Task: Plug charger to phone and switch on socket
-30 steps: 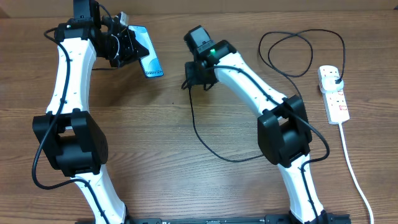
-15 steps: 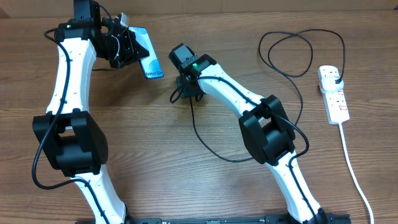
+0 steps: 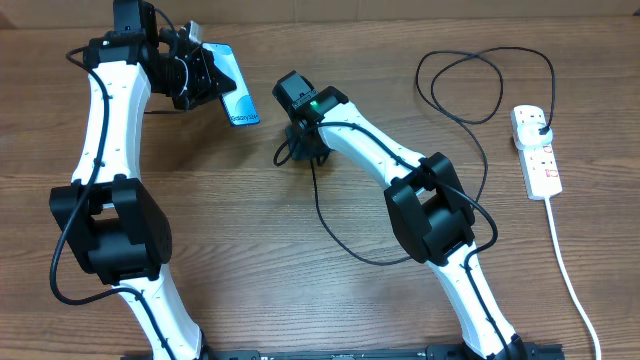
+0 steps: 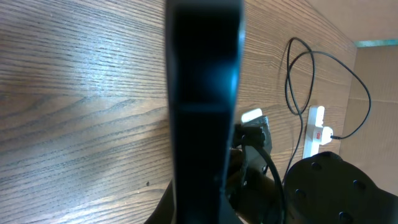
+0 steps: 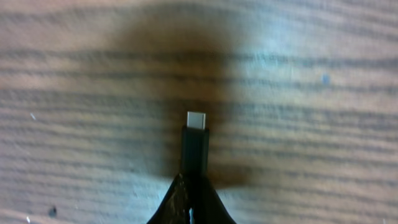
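"What's the biggest thing over there?"
"The wooden table [image 3: 250, 300]. The white socket [image 3: 536, 152] lies by its right edge, showing small red switches. I'll place the rest from that."
"Where's the charger?"
"The charger [image 3: 317, 205] has its white plug at the socket's far end. The cable loops just left of the socket, then trails well away to the left."
"And the phone?"
"The phone [image 3: 232, 88] is farthest left of the socket, tilted, screen glowing, with the left gripper [image 3: 203, 75] clamped on it."
"And the other arm?"
"The right gripper [image 5: 191, 186], between socket and phone, is pinched tight on the charger just behind its tip [image 5: 196, 119], which pokes out bare over the wood, apart from the phone."
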Robot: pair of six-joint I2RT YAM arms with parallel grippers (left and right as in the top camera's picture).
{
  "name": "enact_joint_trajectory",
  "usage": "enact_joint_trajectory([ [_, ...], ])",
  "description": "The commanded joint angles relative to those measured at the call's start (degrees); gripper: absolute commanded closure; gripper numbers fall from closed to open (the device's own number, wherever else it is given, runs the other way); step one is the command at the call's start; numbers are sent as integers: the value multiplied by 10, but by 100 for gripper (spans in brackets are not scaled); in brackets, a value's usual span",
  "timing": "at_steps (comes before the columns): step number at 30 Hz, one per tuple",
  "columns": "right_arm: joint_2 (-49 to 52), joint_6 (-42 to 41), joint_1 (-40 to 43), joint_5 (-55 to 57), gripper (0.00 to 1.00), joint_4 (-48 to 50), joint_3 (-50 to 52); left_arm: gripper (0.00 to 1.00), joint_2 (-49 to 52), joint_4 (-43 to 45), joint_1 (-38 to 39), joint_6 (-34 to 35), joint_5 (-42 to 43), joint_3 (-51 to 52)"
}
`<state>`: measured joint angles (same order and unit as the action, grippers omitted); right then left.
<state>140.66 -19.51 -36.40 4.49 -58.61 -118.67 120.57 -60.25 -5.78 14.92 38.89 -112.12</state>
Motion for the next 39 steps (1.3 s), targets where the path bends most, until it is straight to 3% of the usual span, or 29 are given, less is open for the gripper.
enact_joint_trajectory([
  [1, 9, -1, 2, -19, 96, -57, -5, 96, -9, 6, -5, 4, 12, -9],
  [5, 9, 4, 2, -44, 96, -101, -5, 96, -9, 5, -8, 4, 12, -9],
  [6, 9, 4, 2, -44, 92, -101, -5, 96, -9, 5, -8, 4, 12, -9],
  [7, 9, 4, 3, -43, 68, -101, -5, 96, -9, 5, -8, 4, 12, -9],
  [8, 9, 5, 3, -40, 60, -101, -6, 96, -9, 5, -8, 3, 11, -9],
  [11, 9, 5, 6, -39, 51, -101, -7, 96, -9, 5, -2, 4, 12, -9],
  [13, 9, 5, 10, -39, 53, -98, -7, 96, -9, 5, -5, 4, 12, -9],
  [15, 9, 5, 12, -36, 63, -94, -7, 96, -9, 5, -7, 4, 12, -9],
  [17, 9, 5, 12, -23, 65, -91, -7, 96, -9, 5, -7, 4, 12, -9],
  [21, 9, 19, 10, -20, 79, -89, -6, 96, -9, 6, -4, 4, 12, -9],
  [39, 9, 23, 4, -20, 87, -80, -5, 96, -9, 3, -6, 3, 12, -9],
])
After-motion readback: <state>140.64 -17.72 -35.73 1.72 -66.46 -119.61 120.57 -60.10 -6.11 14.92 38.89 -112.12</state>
